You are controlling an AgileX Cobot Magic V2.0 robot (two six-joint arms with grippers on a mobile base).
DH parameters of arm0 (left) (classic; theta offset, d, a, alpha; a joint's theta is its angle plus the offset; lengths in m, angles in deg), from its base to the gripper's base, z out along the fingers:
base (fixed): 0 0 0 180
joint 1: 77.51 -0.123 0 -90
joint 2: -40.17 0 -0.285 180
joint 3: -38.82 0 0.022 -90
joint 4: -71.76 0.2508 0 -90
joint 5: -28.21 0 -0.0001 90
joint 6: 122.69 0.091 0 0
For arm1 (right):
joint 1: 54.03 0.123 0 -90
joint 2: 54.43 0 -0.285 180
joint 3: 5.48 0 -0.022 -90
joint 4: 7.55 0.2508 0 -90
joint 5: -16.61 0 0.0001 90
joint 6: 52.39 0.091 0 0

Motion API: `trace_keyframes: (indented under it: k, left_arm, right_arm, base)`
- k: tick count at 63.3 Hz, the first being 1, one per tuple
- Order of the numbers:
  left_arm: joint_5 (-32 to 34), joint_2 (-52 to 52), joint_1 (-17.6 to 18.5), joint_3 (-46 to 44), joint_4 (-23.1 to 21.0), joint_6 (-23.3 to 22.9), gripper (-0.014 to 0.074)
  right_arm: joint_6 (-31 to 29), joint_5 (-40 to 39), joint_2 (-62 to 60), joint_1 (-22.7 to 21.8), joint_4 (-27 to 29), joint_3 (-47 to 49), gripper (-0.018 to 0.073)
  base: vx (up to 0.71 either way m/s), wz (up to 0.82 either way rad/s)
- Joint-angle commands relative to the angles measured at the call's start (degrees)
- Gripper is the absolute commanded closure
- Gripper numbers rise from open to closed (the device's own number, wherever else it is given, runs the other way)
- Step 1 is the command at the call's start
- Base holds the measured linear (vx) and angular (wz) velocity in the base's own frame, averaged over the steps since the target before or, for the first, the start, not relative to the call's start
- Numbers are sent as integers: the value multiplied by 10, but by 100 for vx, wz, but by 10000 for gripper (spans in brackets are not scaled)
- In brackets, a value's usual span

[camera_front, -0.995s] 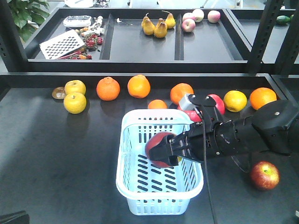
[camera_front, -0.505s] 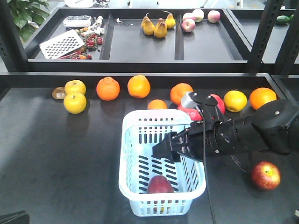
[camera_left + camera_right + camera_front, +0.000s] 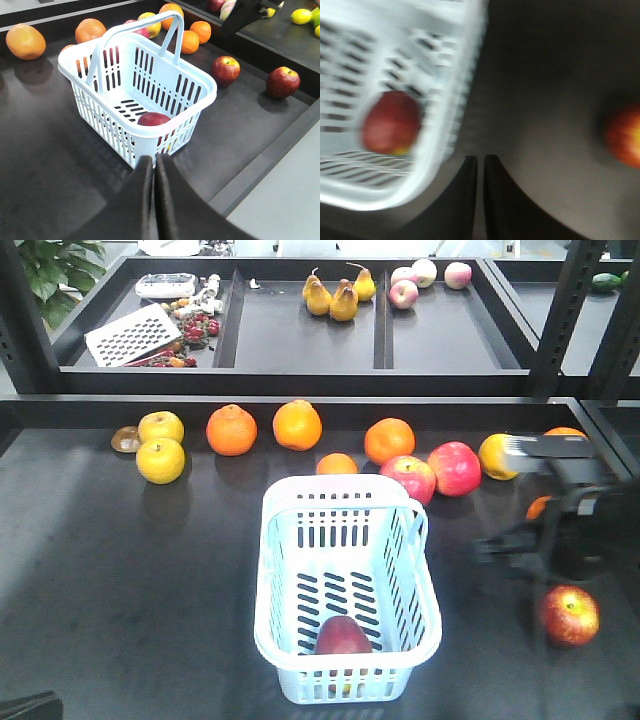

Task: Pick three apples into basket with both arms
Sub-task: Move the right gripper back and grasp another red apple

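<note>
The pale blue basket (image 3: 345, 540) stands mid-table with its handle up. One dark red apple (image 3: 343, 636) lies in its near end; it also shows in the left wrist view (image 3: 153, 119) and the right wrist view (image 3: 390, 122). A second apple (image 3: 568, 615) lies on the table right of the basket, and the left wrist view shows it (image 3: 225, 70) with a third apple (image 3: 282, 81). My right gripper (image 3: 490, 546) is blurred, right of the basket and above that apple; its jaws (image 3: 480, 159) are shut and empty. My left gripper (image 3: 154, 159) is shut and empty, at the table's front left, well left of the basket.
A row of fruit lies behind the basket: two yellow fruits (image 3: 160, 445), oranges (image 3: 232, 429), and two pink-red apples (image 3: 408, 478). A raised rear shelf holds pears (image 3: 340, 295) and a grater (image 3: 132, 335). The table's front edge (image 3: 260, 170) runs near the basket.
My right gripper let the apple go into the basket, where it now lies. The arm then pulled back out to the right, and its jaws closed.
</note>
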Motion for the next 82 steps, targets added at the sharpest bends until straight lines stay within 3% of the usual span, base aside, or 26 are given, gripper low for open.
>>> trace_keyframes:
  k: [1, 11, 21, 49, 82]
  left_arm:
    - [31, -5, 1, -11, -18, -3, 603]
    - [33, -5, 1, -11, -18, -3, 603]
    - [33, -5, 1, -11, -18, -3, 603]
    - [32, -5, 1, -11, -18, -3, 603]
    - [31, -5, 1, -11, -18, -3, 603]
  right_arm:
    - [0, -5, -13, -47, -36, 17, 407]
    - [-34, -33, 22, -108, -43, 22, 106]
    - [-26, -34, 83, -147, -54, 57, -172]
    - [14, 30, 258, -158, -104, 188, -115]
    - [25, 32, 375, -158, -122, 193, -68]
  base:
    - [0, 0]
    - [0, 0]
    - [0, 0]
    - [0, 0]
    - [0, 0]
